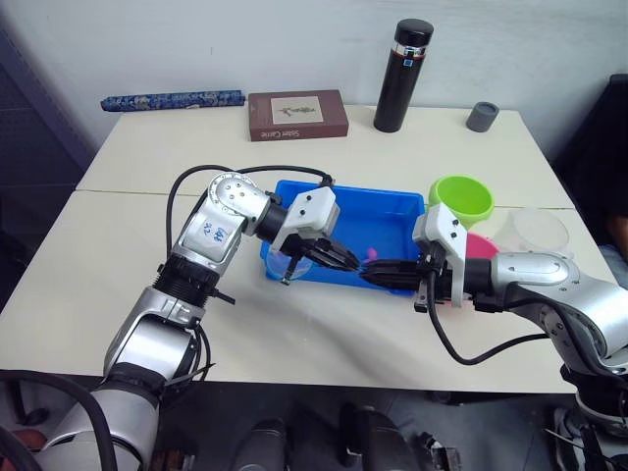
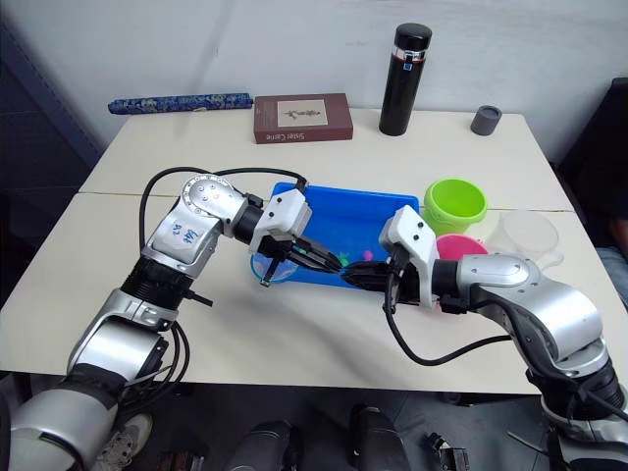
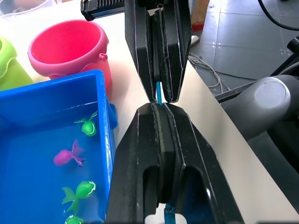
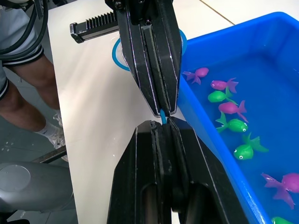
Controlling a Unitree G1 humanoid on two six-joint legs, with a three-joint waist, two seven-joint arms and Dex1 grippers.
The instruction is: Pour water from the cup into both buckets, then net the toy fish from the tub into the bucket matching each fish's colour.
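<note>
- Left tool [image 1: 339, 259] and right tool [image 1: 378, 274] are meeting tip to tip at the tub's [image 1: 388, 203] near rim, both pinched shut on the net [image 1: 291, 265] handle.
- Net hoop is sitting at the tub's 7 o'clock corner, under the left tool.
- Toy fish [image 4: 226, 107], pink and green, are floating in the tub.
- Pink bucket [image 3: 70, 49] is touching the tub's 3 o'clock side; green bucket [image 1: 462, 198] is sitting just beyond it at 1 o'clock.
- Cup [image 1: 531, 233] is standing at 3 o'clock of the buckets on the surface [image 1: 147, 196].
</note>
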